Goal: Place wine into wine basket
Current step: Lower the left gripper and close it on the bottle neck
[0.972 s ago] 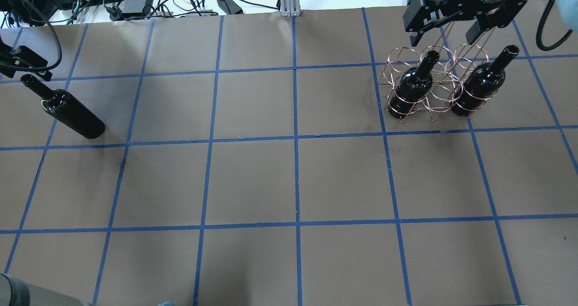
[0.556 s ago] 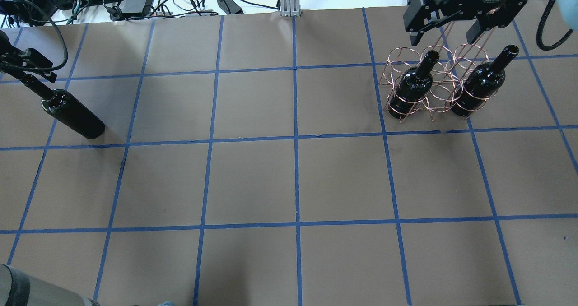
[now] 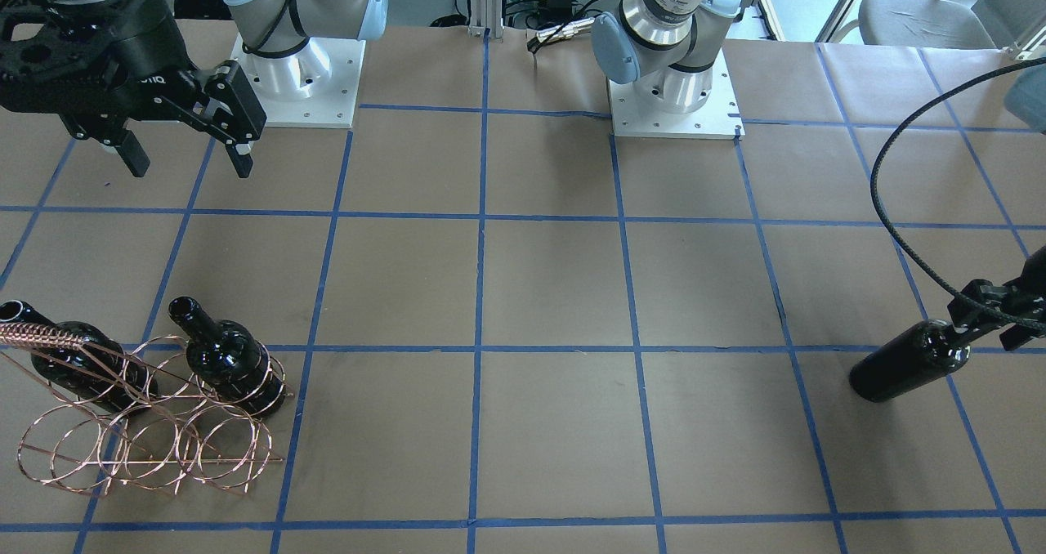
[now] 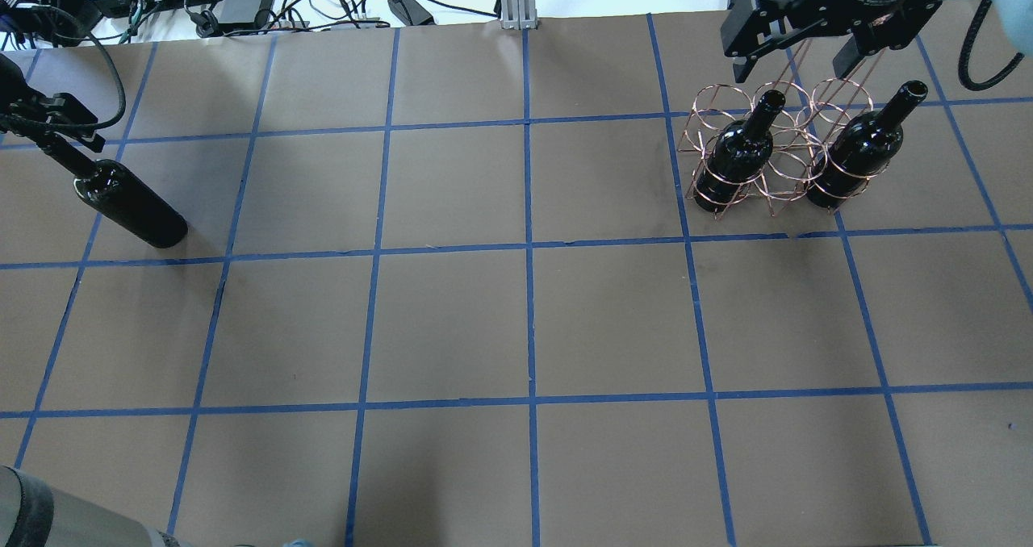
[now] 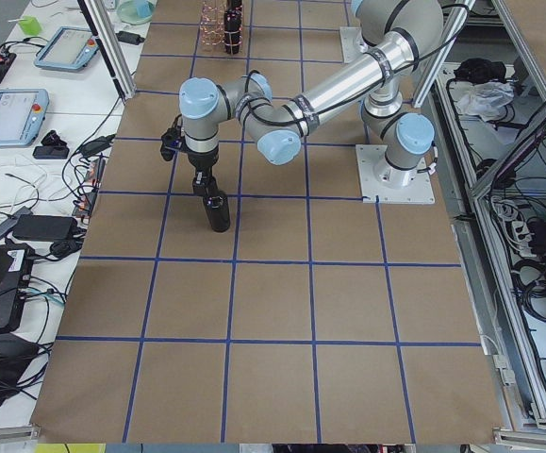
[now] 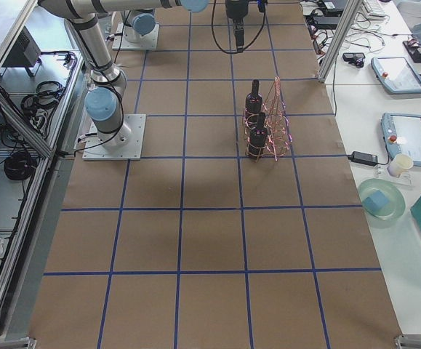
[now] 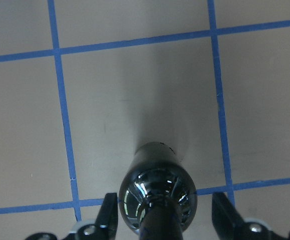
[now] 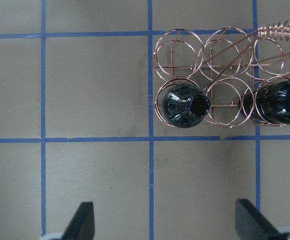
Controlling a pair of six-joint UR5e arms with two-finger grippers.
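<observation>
at the left edge of the table [image 4: 524, 321], toward the far corner, the wine [image 4: 129, 208], upright. around its neck the left gripper [image 7: 163, 202], fingers [image 7: 110, 210] spread either side, clear of the glass. high over the far right corner the right gripper [image 3: 186, 160], jaws wide and empty, the wine basket [image 4: 775, 152] below with two bottles [image 4: 734, 156] [image 4: 859, 152] inside.

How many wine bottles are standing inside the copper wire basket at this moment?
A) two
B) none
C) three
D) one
A: one bottle and a second bottle stand in hoops of the wine basket, while the third bottle stands out on the table at the left end effector.
</observation>
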